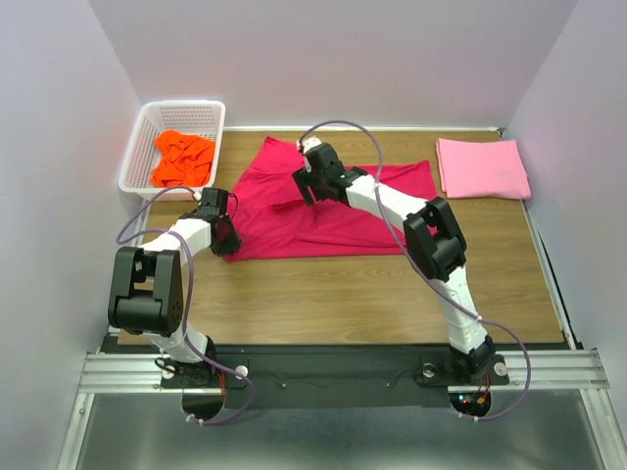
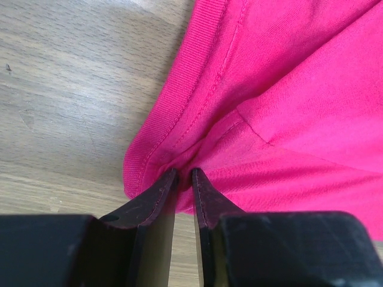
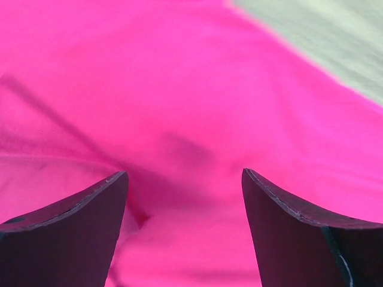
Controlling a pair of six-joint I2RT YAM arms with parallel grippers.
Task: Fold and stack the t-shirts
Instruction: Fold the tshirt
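Note:
The crimson-red t-shirt (image 1: 333, 211) lies spread across the middle of the table, partly folded. My left gripper (image 1: 223, 235) is at the shirt's near left corner and is shut on the ribbed hem (image 2: 173, 113), with cloth bunched between its tips (image 2: 184, 172). My right gripper (image 1: 312, 186) hovers over the upper middle of the shirt (image 3: 179, 78); its jaws stand wide apart (image 3: 184, 173) with only flat cloth below them. A light pink t-shirt (image 1: 482, 168) lies folded at the back right. A bright orange t-shirt (image 1: 182, 159) sits crumpled in the basket.
The white lattice basket (image 1: 135, 147) stands at the back left, close to my left arm. Bare wooden table (image 1: 372, 294) stretches between the red shirt and the arm bases. Walls close in the left, right and back sides.

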